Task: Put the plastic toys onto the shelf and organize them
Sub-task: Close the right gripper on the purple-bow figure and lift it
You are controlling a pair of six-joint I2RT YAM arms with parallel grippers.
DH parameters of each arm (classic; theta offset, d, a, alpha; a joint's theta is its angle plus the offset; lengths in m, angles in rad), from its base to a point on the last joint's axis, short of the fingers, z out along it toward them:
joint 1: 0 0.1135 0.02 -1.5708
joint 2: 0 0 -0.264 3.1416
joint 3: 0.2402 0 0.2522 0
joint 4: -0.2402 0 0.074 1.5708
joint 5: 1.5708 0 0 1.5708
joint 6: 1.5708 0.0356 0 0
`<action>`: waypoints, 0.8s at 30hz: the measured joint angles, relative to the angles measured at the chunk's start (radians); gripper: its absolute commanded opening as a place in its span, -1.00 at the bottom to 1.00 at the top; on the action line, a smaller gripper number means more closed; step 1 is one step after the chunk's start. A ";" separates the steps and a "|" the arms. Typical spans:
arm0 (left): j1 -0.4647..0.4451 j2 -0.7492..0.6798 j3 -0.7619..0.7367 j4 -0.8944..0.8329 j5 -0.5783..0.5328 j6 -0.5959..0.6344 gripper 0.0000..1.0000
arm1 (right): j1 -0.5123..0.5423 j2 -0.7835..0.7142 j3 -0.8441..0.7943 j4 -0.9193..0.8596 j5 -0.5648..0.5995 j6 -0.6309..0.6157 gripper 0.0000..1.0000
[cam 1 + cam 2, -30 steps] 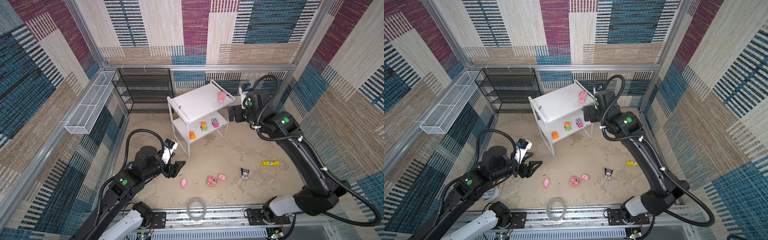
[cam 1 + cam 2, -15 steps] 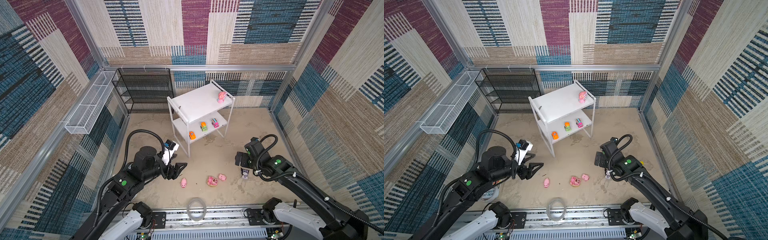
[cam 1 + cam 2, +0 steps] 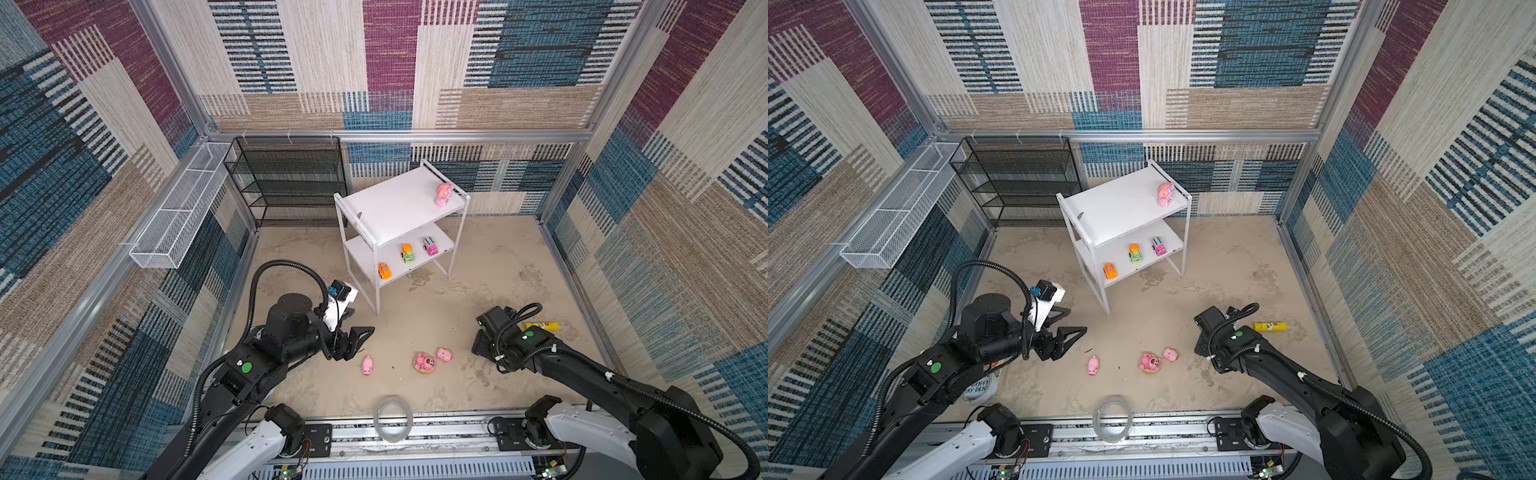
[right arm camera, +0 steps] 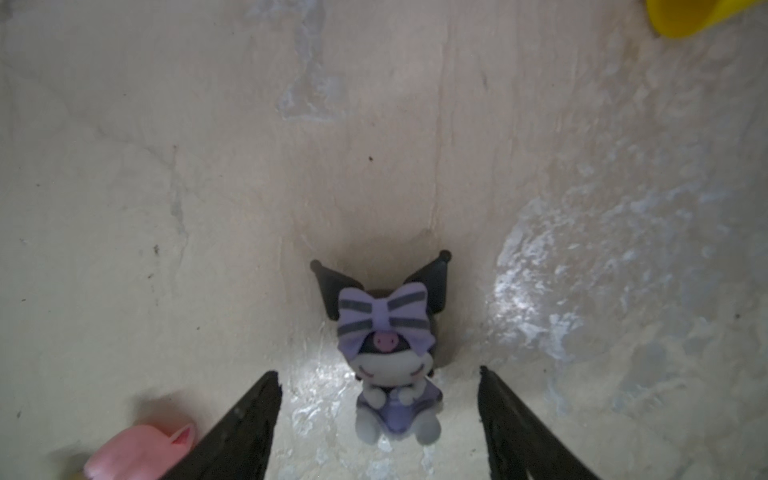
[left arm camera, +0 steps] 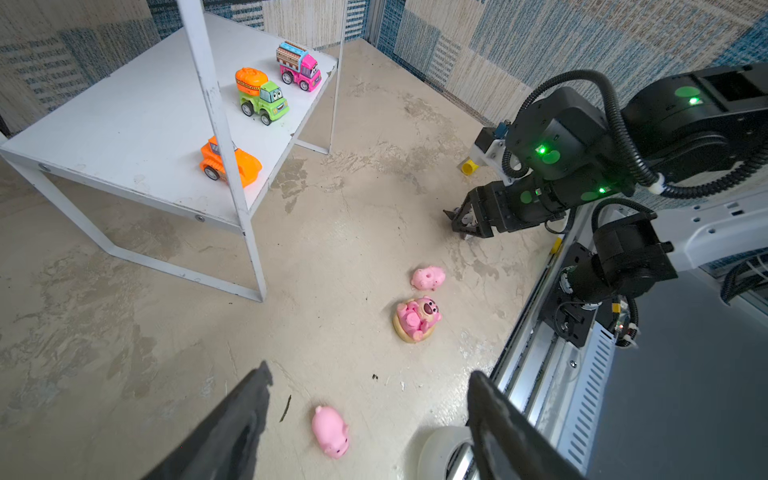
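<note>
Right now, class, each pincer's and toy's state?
left pincer: open, empty
figure: on its back, not gripped
right pincer: open, straddling figure
orange car, green car, pink car: on wheels, lower board of shelf
top-board toy: placed
bear: on its back, floor
pig near left pincer: loose, floor
pig beside bear: loose, floor

Three cars stand on the lower board of the shelf.
</note>
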 measured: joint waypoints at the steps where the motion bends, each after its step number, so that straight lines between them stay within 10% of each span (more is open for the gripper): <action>1: 0.000 0.002 0.000 0.000 0.000 0.000 0.52 | 0.000 0.008 -0.002 0.006 0.004 0.003 0.31; 24: 0.000 0.068 0.044 0.000 0.050 -0.008 0.66 | 0.051 -0.028 -0.058 0.208 -0.011 -0.151 -0.27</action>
